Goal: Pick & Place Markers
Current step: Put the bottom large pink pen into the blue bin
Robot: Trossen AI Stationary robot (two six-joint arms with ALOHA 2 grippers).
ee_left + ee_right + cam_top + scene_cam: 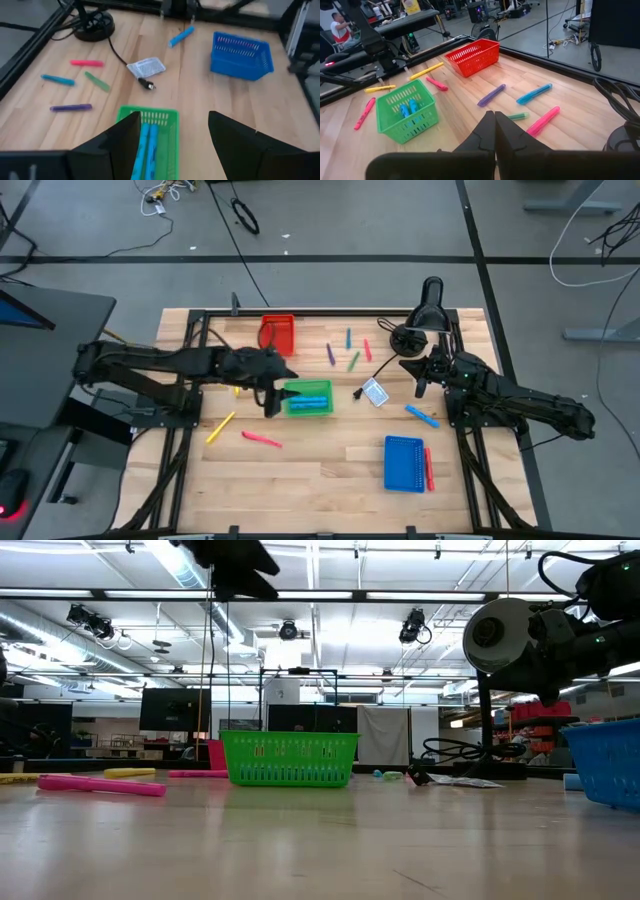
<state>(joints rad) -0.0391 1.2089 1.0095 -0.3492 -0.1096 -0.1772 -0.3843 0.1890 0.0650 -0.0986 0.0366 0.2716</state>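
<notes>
The left gripper (271, 402) is hanging with its fingers apart and nothing between them, just left of the green tray (308, 399) at the centre of the high view. Two blue markers (145, 150) are lying inside that tray, directly ahead of the gripper. A yellow marker (220, 427) and a pink marker (262, 439) are lying on the worktop (320, 470) below and to the left of the gripper. The right gripper (421, 383) is waiting at the right of centre with its fingers pressed together, holding nothing. A purple marker (330, 354), a blue marker (348, 338), a green marker (354, 361) and a pink-red marker (367, 349) are lying above centre, to its left. Another blue marker (421, 416) is lying just below it. A red marker (429, 468) is lying against the right side of the blue tray (404, 463) at the lower right. A red tray (277, 333) is sitting at the upper left. The worktop is pale wooden planks inside a black frame, in a large room with strip ceiling lights. No writing is readable.
</notes>
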